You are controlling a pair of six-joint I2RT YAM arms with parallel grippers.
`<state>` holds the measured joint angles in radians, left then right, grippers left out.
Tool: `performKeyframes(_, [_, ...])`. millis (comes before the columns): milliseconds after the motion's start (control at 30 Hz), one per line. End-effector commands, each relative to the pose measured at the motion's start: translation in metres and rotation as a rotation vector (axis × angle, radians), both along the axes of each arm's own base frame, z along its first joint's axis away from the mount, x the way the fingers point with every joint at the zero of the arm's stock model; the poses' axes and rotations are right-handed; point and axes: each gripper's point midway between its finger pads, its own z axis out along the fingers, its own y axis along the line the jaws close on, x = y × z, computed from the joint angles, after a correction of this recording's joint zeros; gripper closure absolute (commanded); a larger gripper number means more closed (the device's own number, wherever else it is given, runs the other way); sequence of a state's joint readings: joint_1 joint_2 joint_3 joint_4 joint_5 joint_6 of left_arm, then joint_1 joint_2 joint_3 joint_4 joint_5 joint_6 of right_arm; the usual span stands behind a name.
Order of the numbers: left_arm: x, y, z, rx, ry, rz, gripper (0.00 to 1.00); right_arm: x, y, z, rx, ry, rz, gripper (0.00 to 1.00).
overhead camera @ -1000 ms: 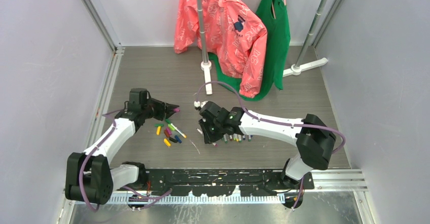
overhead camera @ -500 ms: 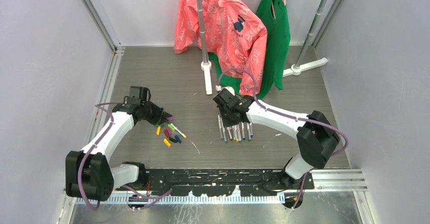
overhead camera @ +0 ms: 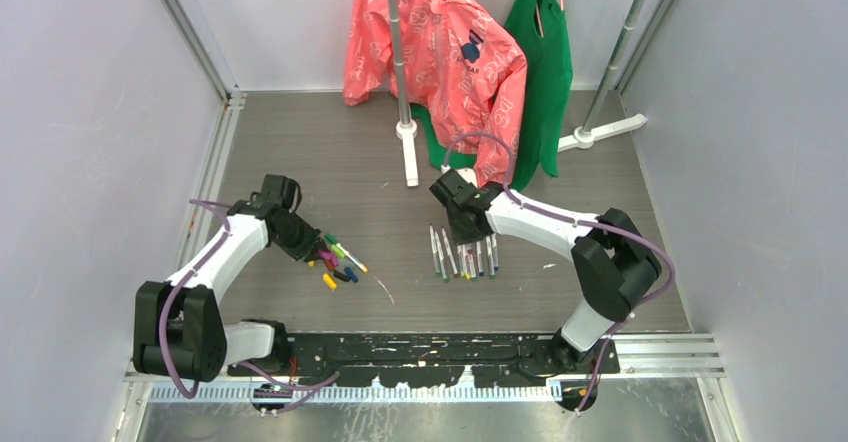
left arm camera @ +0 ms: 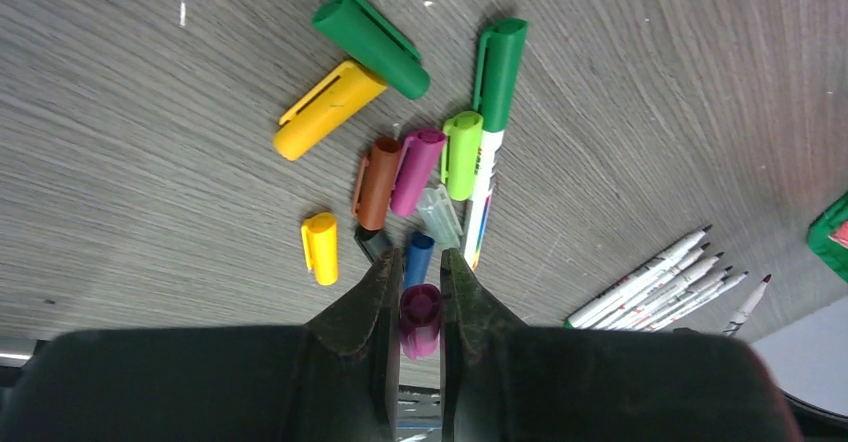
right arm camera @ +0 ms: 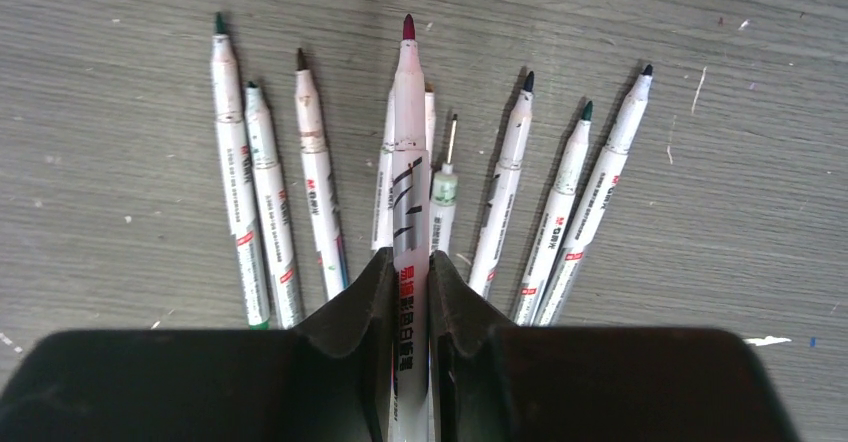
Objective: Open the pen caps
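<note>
1. Top external view:
   - The left gripper (overhead camera: 314, 253) is low over the loose pen caps (overhead camera: 337, 265).
   - These caps form a mixed-colour heap on the grey table (overhead camera: 300, 162), ahead of the left arm.
   - The right gripper (overhead camera: 469, 232) is at the far end of the row of pens (overhead camera: 462, 261).
   - The row lies to the right of the heap and apart from it, with the pens' long axes running roughly near to far.
   - Jaw opening cannot be read on either arm from here.
   - A pink jacket (overhead camera: 440, 52) and a green garment (overhead camera: 548, 72) hang at the rear.

2. Left wrist view:
   - This view shows what the overhead view does not. The jaws are almost closed and pinch a purple cap (left arm camera: 420, 319), whose long axis runs in line with the fingers.
   - Just ahead of the fingertips lie a blue cap (left arm camera: 417, 258) and a clear cap (left arm camera: 440, 217).
   - Beyond them lie a brown cap (left arm camera: 378, 168), a magenta cap (left arm camera: 417, 168) and a light green cap (left arm camera: 462, 152), side by side.
   - A green-capped pen (left arm camera: 490, 167) lies beside these three, its cap end pointing away from the gripper.

3. Right wrist view:
   - The jaws stand a narrow gap apart and clamp the barrel of a dark-red-tipped pen (right arm camera: 408, 162).
   - That pen is uncapped. Its axis runs in line with the fingers and its tip points away from the gripper.
   - The other uncapped pens lie fanned on the table beneath it, tips pointing the same way.
   - Whether the held pen touches the table cannot be told.
</note>
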<state>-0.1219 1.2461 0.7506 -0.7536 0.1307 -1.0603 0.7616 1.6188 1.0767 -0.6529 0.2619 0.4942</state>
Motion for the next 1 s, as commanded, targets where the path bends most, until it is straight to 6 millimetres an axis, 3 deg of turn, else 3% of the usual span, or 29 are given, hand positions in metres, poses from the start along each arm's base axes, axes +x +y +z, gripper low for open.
performKeyframes(0, [-0.001,0.008,-0.002,0.050,0.015,-0.022,0.96,0.006,-0.009,-0.005,-0.041,-0.014,-0.026,0.88])
performKeyframes(533, [-0.007,0.010,-0.017,0.061,0.074,-0.039,0.83,0.005,-0.023,-0.026,-0.083,0.031,-0.068,0.77])
performKeyframes(967, [-0.009,0.008,-0.018,0.053,0.085,-0.039,0.72,0.004,-0.026,-0.026,-0.086,0.034,-0.076,0.72])
